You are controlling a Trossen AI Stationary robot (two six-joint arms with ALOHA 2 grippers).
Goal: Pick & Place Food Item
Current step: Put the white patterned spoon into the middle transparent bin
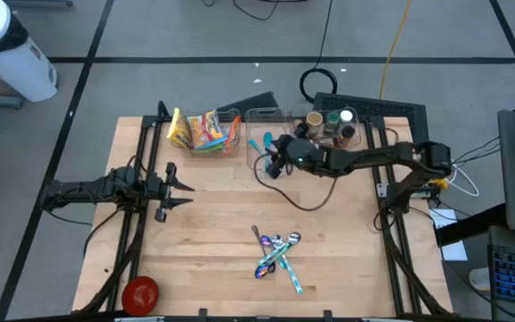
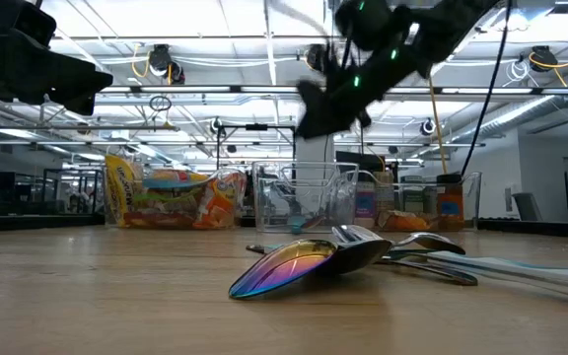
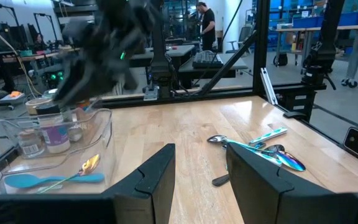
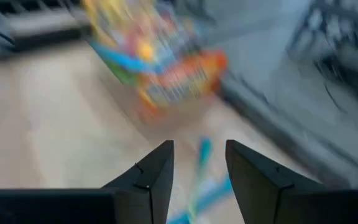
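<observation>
high view shows the right pincer [image 1: 271,164] stretched out over the middle clear bin [image 1: 259,117] at the far edge of the worktop [image 1: 222,224], the right arm reaching leftward from its mount with the wrist bent down toward the bin. its own wrist view shows the two fingers parted with nothing between them, so it is released; a blue utensil [image 4: 199,180] lies below the gap, blurred. the food item, a bright snack bag [image 1: 202,131], sits in the left-hand bin [image 1: 232,114] just beside the one under the pincer, and it is not held.

risks from here, as a judgement: the pincer hangs over the utensil bin, not the snack bin, so a straight descent could close on the blue utensil or strike the wall shared between bins. the bag looks crinkly and soft, so a shallow pinch might slip off or drag the light bin along. the right wrist picture is smeared, which suggests fast motion; arriving fast near thin plastic walls could knock a bin.

the left pincer [image 1: 179,190] waits at the left side of the worktop, arm level and pointing right, fingers apart and empty. iridescent spoons [image 1: 275,250] lie near the front centre, well apart from both pincers, and a red round object [image 1: 139,292] sits at the near left corner.
</observation>
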